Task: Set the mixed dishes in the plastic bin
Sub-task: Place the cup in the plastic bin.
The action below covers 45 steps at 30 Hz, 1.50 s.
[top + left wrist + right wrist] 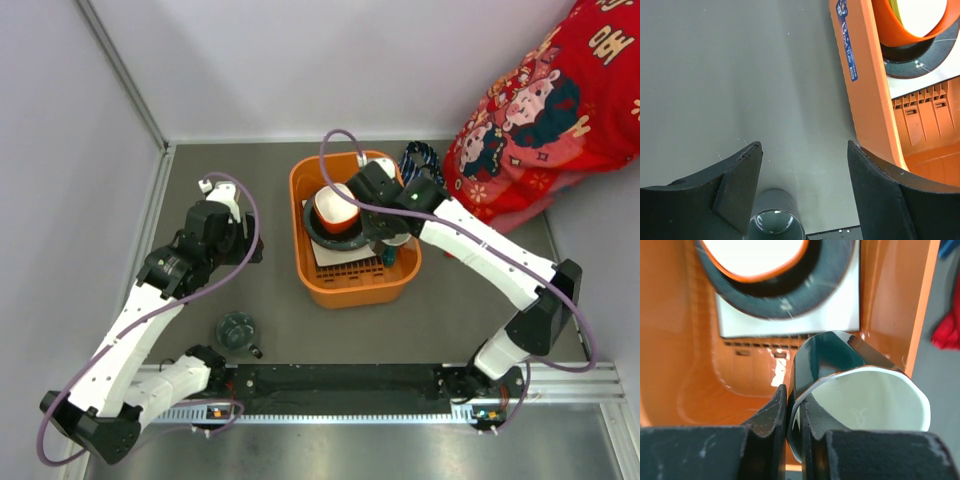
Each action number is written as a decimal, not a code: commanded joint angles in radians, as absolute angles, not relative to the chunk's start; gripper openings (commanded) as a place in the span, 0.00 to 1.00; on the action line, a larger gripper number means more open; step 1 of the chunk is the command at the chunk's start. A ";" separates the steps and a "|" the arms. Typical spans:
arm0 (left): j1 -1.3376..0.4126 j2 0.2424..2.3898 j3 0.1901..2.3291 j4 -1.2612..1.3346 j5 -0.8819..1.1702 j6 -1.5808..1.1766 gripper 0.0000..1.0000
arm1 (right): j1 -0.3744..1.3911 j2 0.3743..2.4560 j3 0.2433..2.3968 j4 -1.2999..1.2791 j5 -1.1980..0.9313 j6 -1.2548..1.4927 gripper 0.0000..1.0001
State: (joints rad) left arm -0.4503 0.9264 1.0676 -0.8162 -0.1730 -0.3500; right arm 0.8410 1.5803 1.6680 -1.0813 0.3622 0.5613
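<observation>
The orange plastic bin (297, 215) stands mid-table. Inside it an orange bowl (335, 208) rests on a round dark plate (335, 238), which lies on a white square plate (325, 255). My right gripper (390, 250) hangs over the bin's right side, shut on the rim of a mug (865, 400) that is dark outside and cream inside, one finger inside the rim. The left gripper (804, 150) is open above bare table left of the bin wall (867, 90). A small dark teal cup (238, 332) stands upright near the left arm.
A striped blue necktie (420, 160) lies behind the bin's right corner. A big red bag with cartoon figures stands at the back right. A black rail (340, 378) runs along the near edge, and grey walls close the left and back.
</observation>
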 commanded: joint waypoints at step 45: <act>-0.449 0.945 0.989 -0.738 -0.156 -0.354 0.73 | 0.795 1.601 1.212 -0.835 0.376 0.626 0.10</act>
State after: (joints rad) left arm -0.4503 0.9516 0.9962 -0.7849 -0.1501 -0.3500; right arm 0.8146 1.5658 1.2320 -0.8066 0.3611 0.6552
